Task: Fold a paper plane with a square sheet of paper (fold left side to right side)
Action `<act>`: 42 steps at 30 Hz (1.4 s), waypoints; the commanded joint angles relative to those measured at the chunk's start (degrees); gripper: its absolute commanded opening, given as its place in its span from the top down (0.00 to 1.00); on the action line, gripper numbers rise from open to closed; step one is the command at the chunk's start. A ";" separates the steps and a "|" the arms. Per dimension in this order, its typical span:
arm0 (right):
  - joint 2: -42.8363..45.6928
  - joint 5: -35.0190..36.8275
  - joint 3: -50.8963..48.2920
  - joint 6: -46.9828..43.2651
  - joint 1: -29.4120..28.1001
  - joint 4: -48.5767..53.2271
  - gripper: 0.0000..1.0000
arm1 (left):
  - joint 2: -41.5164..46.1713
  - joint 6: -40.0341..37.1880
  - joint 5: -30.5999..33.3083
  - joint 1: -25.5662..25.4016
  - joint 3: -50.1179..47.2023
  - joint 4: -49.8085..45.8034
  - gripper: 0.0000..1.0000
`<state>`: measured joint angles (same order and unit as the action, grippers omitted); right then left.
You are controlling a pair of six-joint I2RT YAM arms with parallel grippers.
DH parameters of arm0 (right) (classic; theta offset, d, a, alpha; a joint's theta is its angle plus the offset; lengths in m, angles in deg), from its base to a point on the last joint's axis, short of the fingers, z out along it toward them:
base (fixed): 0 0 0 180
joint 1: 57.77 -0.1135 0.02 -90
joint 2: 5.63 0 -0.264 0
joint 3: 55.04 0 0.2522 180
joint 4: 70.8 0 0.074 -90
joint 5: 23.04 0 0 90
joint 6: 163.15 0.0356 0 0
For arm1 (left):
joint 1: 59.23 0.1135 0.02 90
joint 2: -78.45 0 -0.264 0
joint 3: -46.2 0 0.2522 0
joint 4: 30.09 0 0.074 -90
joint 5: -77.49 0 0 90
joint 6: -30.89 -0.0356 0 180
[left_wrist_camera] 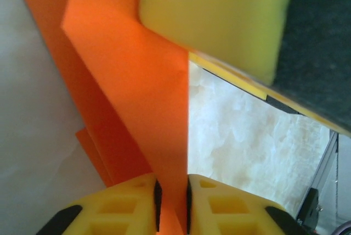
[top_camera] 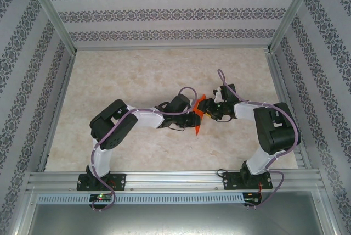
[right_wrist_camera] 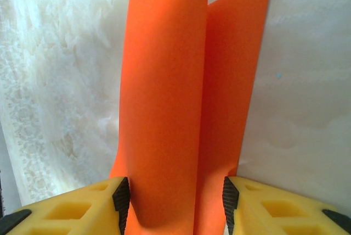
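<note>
We see the thin, bright orange-red sheet of paper (top_camera: 198, 113) between both arms at the middle of the pale marbled worktop (top_camera: 137, 76), already creased into narrow layers. The right jaws, half spread, hold its curled-over fold. The left jaws flank an edge narrowly, and we cannot tell whether they grip it. We judge the dart's tip and wings unfinished.

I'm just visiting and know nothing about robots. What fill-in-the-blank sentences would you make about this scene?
The sheet of paper is bright ___. The left tool and the right tool both have ___ fingers, with paper between them. Over the table, ___ arms meet.
Missing: orange, yellow, two.
</note>
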<state>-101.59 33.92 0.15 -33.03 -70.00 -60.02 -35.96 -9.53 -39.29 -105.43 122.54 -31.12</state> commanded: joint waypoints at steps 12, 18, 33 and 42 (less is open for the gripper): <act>-2.47 1.64 0.12 -2.23 -0.18 2.35 0.49 | 8.85 1.26 -3.37 5.41 -7.57 6.63 0.55; -2.47 1.58 0.26 -2.23 -0.20 2.54 0.49 | 4.68 5.93 -9.07 5.95 -6.55 14.71 0.55; -2.39 1.38 0.39 -2.15 -0.34 2.86 0.49 | -2.54 9.02 -11.06 5.11 -2.81 17.80 0.62; -0.18 1.11 0.67 -2.28 -0.09 2.68 0.49 | -2.34 5.32 -7.06 5.24 -2.20 11.91 0.94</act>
<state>-101.77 33.88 0.72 -34.06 -70.00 -58.93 -38.12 -1.90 -48.13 -99.77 119.16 -16.85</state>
